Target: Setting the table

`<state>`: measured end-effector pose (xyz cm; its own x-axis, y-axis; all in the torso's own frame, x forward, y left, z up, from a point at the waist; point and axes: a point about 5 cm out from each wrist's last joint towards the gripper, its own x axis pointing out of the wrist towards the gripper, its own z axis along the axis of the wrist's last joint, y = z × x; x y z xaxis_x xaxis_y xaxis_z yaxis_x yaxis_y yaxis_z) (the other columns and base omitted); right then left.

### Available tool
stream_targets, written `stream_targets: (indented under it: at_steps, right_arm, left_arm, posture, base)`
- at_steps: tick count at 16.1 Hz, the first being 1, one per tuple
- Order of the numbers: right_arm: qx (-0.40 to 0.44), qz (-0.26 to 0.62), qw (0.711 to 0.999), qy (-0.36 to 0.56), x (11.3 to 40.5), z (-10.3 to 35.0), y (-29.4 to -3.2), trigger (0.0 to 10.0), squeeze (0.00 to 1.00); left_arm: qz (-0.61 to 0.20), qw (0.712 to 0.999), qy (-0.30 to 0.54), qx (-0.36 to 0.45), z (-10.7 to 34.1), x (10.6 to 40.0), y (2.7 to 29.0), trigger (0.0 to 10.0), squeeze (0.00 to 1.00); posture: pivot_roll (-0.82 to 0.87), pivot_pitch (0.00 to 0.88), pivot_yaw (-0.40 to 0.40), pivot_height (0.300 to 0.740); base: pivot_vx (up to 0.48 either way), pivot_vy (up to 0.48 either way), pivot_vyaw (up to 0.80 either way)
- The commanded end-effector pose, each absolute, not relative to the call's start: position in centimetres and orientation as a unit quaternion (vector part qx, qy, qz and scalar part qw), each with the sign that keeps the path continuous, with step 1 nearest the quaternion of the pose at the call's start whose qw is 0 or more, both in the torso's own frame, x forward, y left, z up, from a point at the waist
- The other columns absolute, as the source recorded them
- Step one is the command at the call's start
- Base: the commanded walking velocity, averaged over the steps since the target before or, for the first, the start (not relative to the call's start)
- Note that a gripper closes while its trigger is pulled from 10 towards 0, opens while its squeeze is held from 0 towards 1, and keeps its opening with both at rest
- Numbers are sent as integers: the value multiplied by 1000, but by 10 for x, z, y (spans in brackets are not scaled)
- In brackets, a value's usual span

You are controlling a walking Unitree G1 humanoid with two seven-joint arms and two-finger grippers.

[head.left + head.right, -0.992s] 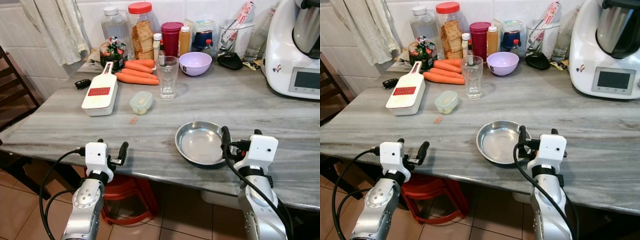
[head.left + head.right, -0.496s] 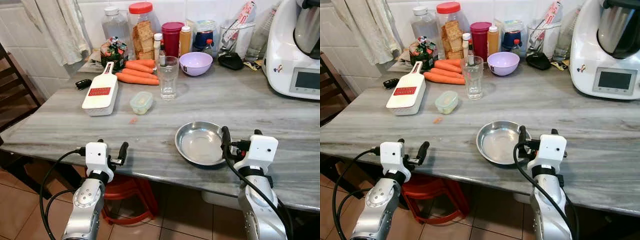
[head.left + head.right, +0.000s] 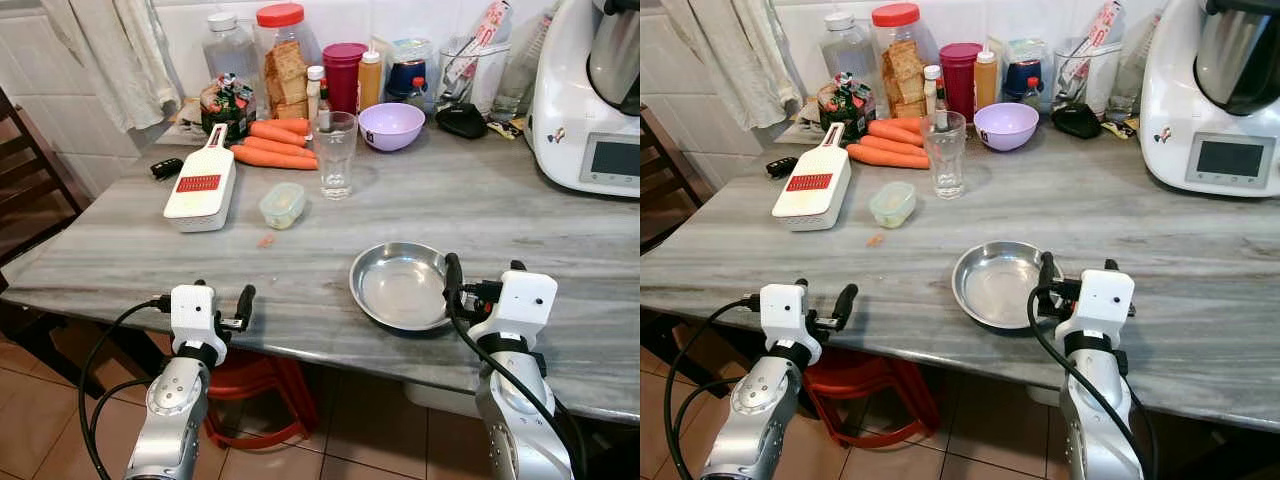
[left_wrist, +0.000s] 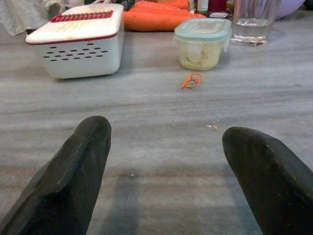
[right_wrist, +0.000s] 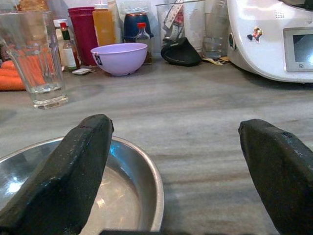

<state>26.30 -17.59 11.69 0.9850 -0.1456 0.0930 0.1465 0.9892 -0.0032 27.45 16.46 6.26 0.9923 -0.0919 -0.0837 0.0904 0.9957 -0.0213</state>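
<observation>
Right claw [image 3: 1072,282] sits at the near edge of the bench [image 3: 520,215], fingers spread wide. One finger [image 5: 73,171] hangs over the right rim of the steel plate [image 3: 400,286], the other [image 5: 281,171] is over bare bench to its right. Nothing gripped. Can't tell whether the finger touches the rim.

Left claw [image 3: 222,300] is at the near edge further left, also spread wide and empty, fingers [image 4: 73,176] pointing across the bench toward the white grater box [image 4: 78,39].

Plate lies flat and empty near the front edge, right of centre.

Further back:
- drinking glass [image 3: 335,154], upright, a little water in the bottom
- small lidded plastic tub [image 3: 282,205], near the glass on its left and closer to the front
- orange peel scrap [image 4: 192,81] just in front of the tub
- carrots [image 3: 275,143] between the grater box and the glass, up against the jars
- lilac bowl [image 3: 391,126] right of the glass, near the wall
- row of jars and bottles [image 3: 290,60] along the wall
- white kitchen machine [image 3: 1215,95] at the far right

Red stool [image 3: 255,395] under the bench.
</observation>
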Motion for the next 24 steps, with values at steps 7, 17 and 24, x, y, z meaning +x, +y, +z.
stream_targets:
  at_steps: [7, 17, 24]
  right_arm:
    - [-7, -82, 995, -53, 263, 120, -180, 10000, 0]
    - [-6, -74, 996, -50, 264, 117, -173, 10000, 0]
    - [-7, -82, 995, -52, 266, 119, -177, 10000, 0]
  left_arm:
    - [-29, 999, 18, 4, 84, 281, 171, 10000, 0]
    - [-50, 998, 31, 0, 88, 276, 162, 10000, 0]
    - [-33, 999, 22, -22, 91, 284, 153, 10000, 0]
  posture:
    - [-38, 0, 134, 740]
    - [-35, 0, 146, 740]
    - [-42, 0, 131, 740]
  base:
    - [-293, 0, 0]
    - [-309, 0, 0]
    - [-312, 0, -438]
